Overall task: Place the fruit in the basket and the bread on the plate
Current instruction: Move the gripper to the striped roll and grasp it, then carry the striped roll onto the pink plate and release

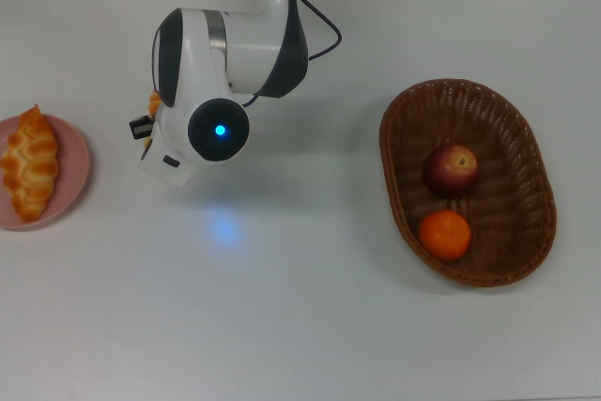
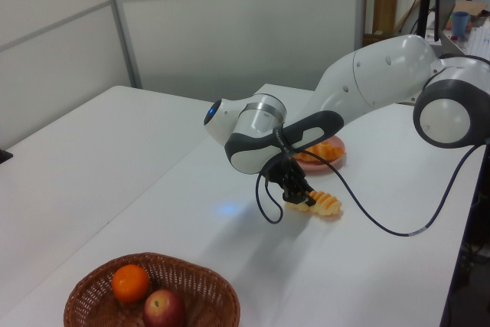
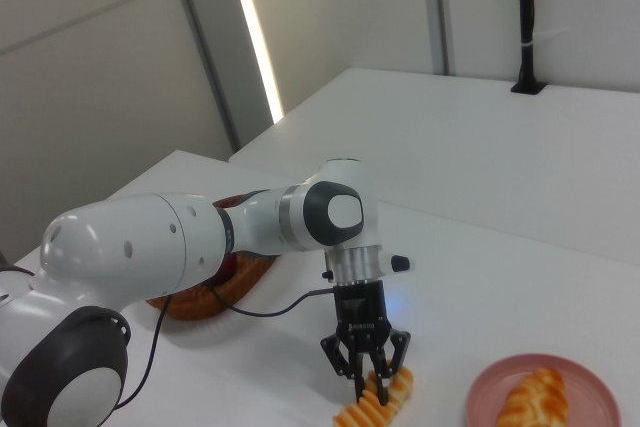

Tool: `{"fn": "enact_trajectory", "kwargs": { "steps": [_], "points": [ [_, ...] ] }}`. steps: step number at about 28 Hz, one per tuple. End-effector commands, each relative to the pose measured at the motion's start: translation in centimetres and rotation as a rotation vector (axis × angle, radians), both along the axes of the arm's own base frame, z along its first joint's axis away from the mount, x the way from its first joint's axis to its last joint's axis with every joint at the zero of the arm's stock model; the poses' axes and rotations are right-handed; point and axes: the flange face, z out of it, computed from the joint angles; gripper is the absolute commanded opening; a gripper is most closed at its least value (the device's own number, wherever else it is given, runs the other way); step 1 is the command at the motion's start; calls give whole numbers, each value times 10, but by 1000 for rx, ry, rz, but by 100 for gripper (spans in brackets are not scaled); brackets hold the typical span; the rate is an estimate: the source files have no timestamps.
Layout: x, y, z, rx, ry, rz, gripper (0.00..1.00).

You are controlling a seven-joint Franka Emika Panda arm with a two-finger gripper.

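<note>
Basket (image 1: 522, 143) with apple (image 1: 450, 170), mandarin (image 1: 444, 235); plate (image 1: 73, 161) with braided roll (image 1: 30, 162); gripper (image 3: 371, 377) straddling ridged roll (image 3: 378, 401), parted.

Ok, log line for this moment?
pincer: open astride ridged golden roll | braided roll: on pink plate | fruit: in wicker basket

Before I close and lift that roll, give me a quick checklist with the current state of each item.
1. Gripper over the ridged roll: ok, fingers straddle it in the right view.
2. Fingers open for the grasp: ok.
3. Roll lying flat on the table: ok in the left view.
4. Room on the plate: cannot tell; the braided roll covers most of its middle.
5. Fruit done: ok, apple and mandarin sit in the basket.
6. Path from roll to plate: ok, bare table between them in the top view.
</note>
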Motion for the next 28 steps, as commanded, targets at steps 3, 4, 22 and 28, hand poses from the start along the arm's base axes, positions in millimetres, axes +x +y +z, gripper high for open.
{"fn": "enact_trajectory", "kwargs": {
  "steps": [3, 4, 22, 28],
  "points": [
    [1, 0, 3, -14, -41, 17, 0],
    [1, -1, 4, -12, -43, 15, 0],
    [13, -185, 133, 59, -487, -276, 0],
    [22, -229, 121, 61, -648, -286, 0]
  ]
}}
